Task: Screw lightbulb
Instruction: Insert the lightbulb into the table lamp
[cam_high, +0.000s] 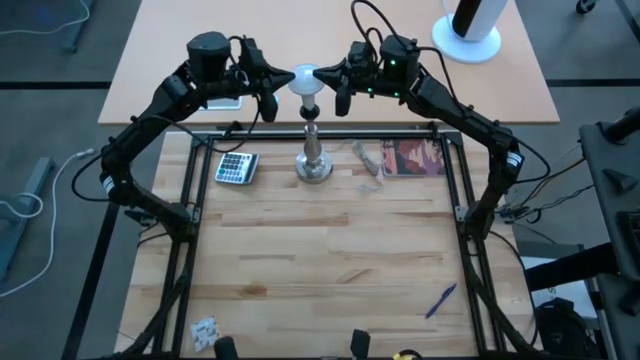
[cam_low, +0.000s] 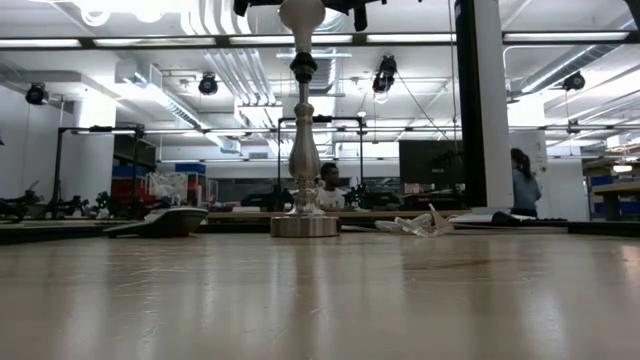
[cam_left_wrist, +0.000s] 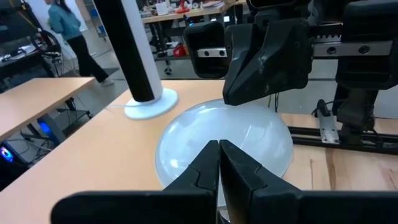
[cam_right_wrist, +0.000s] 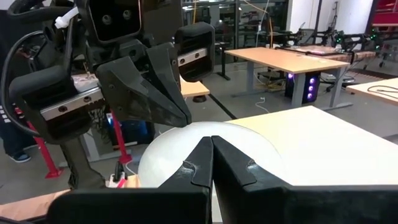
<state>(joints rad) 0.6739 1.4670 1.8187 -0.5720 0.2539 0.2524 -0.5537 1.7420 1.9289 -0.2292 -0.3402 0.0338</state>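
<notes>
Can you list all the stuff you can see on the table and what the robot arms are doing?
lightbulb: one, white, on top of the stand, between the two grippers
stand: one, silver with a black socket top, upright at the far middle of the wooden table
calculator: one, grey and white, left of the stand
book: one, dark red, right of the stand
pen: one, blue, near right part of the table
cylinder: one, white and black, on a round base on the far table
left gripper: jaws shut, tips at the bulb's left
right gripper: jaws shut, tips at the bulb's right
</notes>
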